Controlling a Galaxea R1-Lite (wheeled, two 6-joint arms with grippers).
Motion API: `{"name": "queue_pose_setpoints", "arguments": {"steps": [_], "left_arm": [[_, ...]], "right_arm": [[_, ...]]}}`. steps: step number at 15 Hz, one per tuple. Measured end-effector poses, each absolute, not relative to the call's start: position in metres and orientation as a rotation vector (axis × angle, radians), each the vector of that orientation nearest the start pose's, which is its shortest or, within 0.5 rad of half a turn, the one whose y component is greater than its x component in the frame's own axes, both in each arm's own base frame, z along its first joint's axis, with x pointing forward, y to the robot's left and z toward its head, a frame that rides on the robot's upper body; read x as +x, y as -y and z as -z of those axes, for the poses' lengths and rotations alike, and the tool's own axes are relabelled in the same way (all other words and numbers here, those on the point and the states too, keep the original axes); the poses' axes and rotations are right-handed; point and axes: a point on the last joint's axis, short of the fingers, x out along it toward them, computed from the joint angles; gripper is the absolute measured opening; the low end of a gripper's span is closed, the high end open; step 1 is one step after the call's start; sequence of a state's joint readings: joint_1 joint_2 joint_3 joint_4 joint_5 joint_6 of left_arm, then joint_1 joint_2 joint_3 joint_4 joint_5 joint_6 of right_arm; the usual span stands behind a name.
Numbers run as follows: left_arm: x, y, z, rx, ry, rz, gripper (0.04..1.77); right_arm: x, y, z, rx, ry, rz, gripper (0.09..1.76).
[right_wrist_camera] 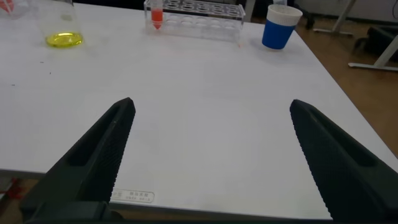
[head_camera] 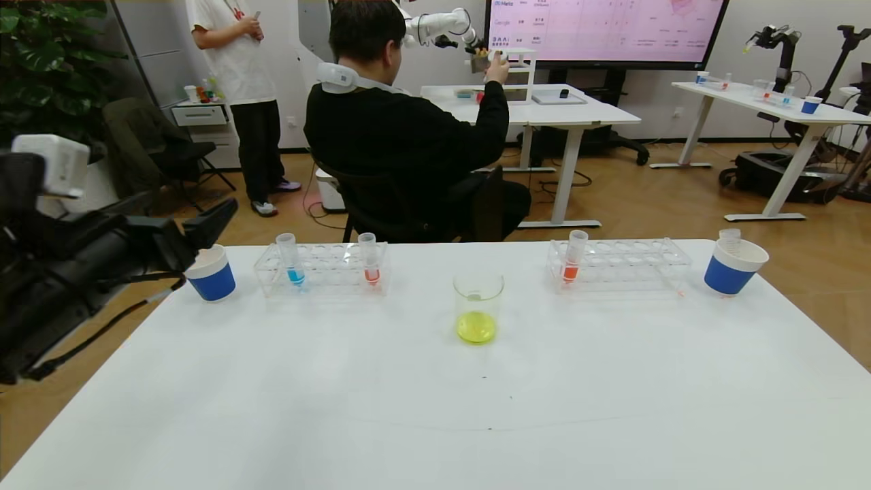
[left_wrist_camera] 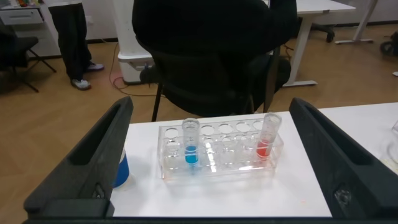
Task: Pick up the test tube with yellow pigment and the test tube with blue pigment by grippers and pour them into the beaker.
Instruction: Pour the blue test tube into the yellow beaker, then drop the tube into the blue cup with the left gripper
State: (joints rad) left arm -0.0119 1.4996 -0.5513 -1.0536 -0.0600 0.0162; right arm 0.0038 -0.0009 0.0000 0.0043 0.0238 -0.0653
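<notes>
Two clear plastic racks stand along the far edge of the matte white table [head_camera: 435, 408], one in the centre-left of the head view [head_camera: 321, 269] and one in the centre-right [head_camera: 618, 264], each a moulded grid of round wells. In the left rack, the test tube with blue pigment [head_camera: 291, 260] stands upright near the rack's left end, a slim transparent cylinder with a wider rim and cyan liquid at its rounded tip; an orange-red-tipped tube [head_camera: 369, 258] stands toward the right end. The right rack carries another orange-red-tipped tube [head_camera: 573, 257] at its left end. Between the racks and slightly nearer me stands the beaker [head_camera: 478, 307], a smooth glass cylinder with a flared lip and a shallow layer of bright yellow liquid at its base. Blue paper cups with white rims flank the racks: one at the left [head_camera: 211, 273], and one at the right [head_camera: 732, 266] with a clear tube's rim showing inside it.

My left gripper [left_wrist_camera: 205, 155], matte black, hovers at the left edge of the head view, just short of the table; in its wrist view, its fingers [left_wrist_camera: 93, 162] stand wide apart, framing the left rack. My right gripper [right_wrist_camera: 211, 155], with ridged black fingers [right_wrist_camera: 93, 155] spread wide and holding nothing, hangs above the table's near edge.
</notes>
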Motion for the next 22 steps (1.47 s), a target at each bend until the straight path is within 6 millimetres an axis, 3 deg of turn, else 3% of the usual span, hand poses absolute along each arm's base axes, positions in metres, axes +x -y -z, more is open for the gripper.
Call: {"name": "queue_pose_setpoints", "arguments": {"steps": [4,7,9,15,22], "left_arm": [[0.287,0.010,-0.154,0.019,0.119,0.079,1.75],[0.295,0.012,-0.104,0.001,-0.024,0.066,1.75],[0.298,0.013,-0.088,-0.007,-0.075,0.061,1.75],[0.315,0.015,-0.080,-0.008,-0.073,0.063,1.75],[0.366,0.016,-0.086,-0.015,0.041,0.009,1.75]], "right_arm": [[-0.023,0.000,-0.075,-0.065,-0.003,-0.028,1.74],[-0.023,0.000,-0.075,-0.065,-0.003,-0.028,1.74],[-0.023,0.000,-0.075,-0.065,-0.003,-0.028,1.74],[-0.023,0.000,-0.075,-0.065,-0.003,-0.028,1.74],[-0.023,0.000,-0.075,-0.065,-0.003,-0.028,1.74]]}}
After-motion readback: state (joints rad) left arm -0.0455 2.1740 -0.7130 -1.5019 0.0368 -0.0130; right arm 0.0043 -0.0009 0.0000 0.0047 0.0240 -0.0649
